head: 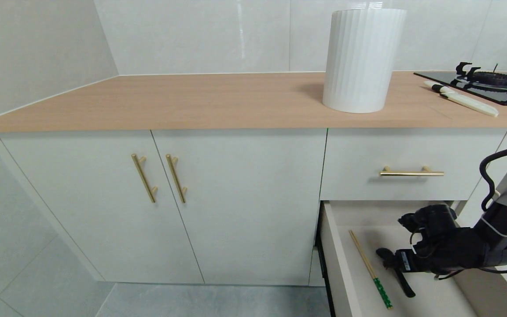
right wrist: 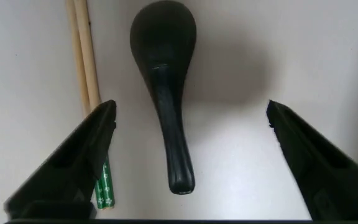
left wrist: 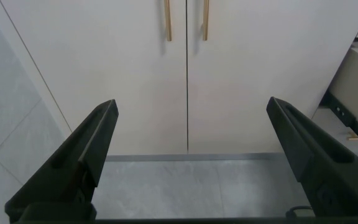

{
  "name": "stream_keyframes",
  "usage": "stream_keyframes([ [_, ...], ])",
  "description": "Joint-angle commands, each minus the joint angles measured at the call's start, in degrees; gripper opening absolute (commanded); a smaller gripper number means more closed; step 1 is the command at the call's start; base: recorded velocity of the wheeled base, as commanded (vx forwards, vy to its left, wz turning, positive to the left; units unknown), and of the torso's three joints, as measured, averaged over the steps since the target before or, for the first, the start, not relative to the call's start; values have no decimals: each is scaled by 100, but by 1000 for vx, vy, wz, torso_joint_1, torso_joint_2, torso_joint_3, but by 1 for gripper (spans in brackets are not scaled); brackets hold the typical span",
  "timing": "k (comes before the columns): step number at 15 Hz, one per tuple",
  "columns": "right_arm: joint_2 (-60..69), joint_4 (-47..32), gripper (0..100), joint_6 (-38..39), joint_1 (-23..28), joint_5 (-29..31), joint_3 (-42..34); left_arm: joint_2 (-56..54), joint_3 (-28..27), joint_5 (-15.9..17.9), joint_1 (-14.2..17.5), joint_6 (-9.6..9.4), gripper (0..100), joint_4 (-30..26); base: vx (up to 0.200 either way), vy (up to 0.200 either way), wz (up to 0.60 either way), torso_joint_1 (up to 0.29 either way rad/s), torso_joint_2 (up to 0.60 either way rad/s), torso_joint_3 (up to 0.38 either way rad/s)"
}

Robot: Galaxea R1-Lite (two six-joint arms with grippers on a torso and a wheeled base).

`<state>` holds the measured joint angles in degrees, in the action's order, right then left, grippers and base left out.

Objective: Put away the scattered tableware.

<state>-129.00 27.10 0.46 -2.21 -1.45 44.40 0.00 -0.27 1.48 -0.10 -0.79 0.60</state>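
My right gripper (right wrist: 189, 112) hung open over the drawer (head: 330, 246), black spoon (right wrist: 166, 62) lengthwise between its fingers, handle toward my palm, chopsticks (right wrist: 82, 62) alongside.

Both grippers spread wide, right arm reaching low

The right arm (head: 506, 207) sat low at the right edge of the head view, angled down and across toward the robot's left, a black cable (head: 489, 176) looping above its wrist (head: 449, 253). The right gripper (right wrist: 189, 111) had its two fingers (right wrist: 82, 158) set far apart, clasping nothing. The left gripper (left wrist: 191, 106) aimed forward and a little downward, its fingers (left wrist: 79, 162) likewise spread wide and empty.
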Motion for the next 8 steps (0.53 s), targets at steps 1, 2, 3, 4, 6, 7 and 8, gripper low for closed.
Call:
stream_keyframes([
  [1,165,6,100,33,1,-4,-28,9,0,2,1,0,100,2,0,0,0,0,0,0],
  [2,455,6,100,121,1,-13,-124,9,0,2,1,0,100,2,0,0,0,0,0,0],
  [3,798,6,100,165,1,-13,-283,9,0,2,1,0,100,2,0,0,0,0,0,0],
  [4,1167,6,100,191,1,-13,-441,9,0,2,1,0,100,2,0,0,0,0,0,0],
  [6,1984,6,100,191,1,-13,-836,9,0,2,1,-9,100,2,0,0,0,0,0,0],
  [7,2309,6,100,182,1,-4,-968,9,0,2,1,0,100,2,0,0,0,0,0,0],
  [8,2872,-3,100,191,-8,-13,-1276,9,0,2,1,0,100,2,0,0,0,0,0,0],
])
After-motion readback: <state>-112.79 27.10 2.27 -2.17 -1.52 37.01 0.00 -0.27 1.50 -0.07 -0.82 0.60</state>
